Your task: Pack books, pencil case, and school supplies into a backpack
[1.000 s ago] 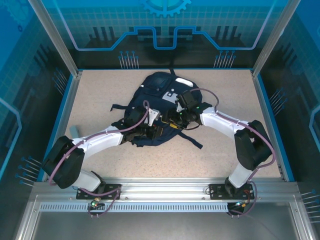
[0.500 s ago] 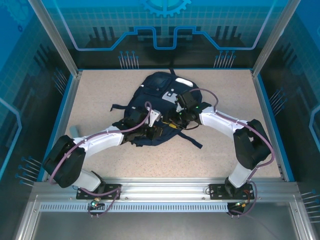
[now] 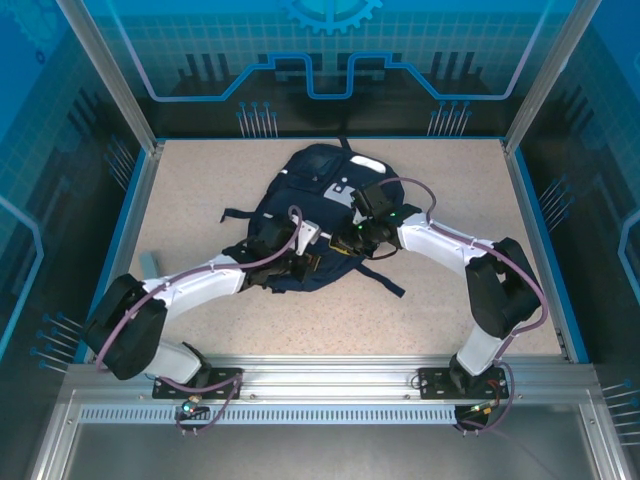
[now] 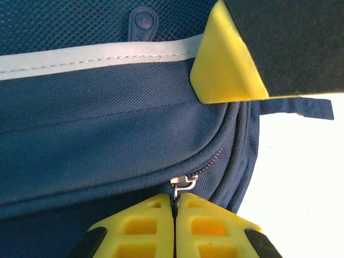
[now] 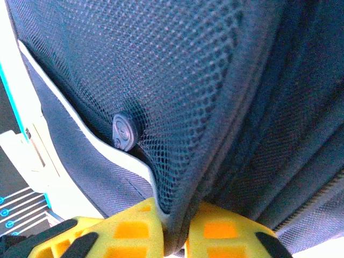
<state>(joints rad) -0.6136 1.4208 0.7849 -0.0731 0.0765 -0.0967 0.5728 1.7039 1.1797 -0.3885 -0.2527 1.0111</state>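
now, with the backpack (image 3: 312, 200) lying mid-frame, our left gripper (image 4: 174, 205) pinches its zipper pull (image 4: 184, 183) and our right gripper (image 5: 176, 226) nips a mesh edge (image 5: 226, 145), so we judge the zip step is in hand, next pulling along the track.

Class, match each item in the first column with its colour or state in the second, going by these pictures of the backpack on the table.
Column 1:
1 left gripper
2 right gripper
3 stripe
4 table

Column 2:
A speckled beige
B fingers shut on the mesh pocket
C white
D fingers shut on the zip pull

Pairs: 1-D, 2-B, 3-C, 4-A
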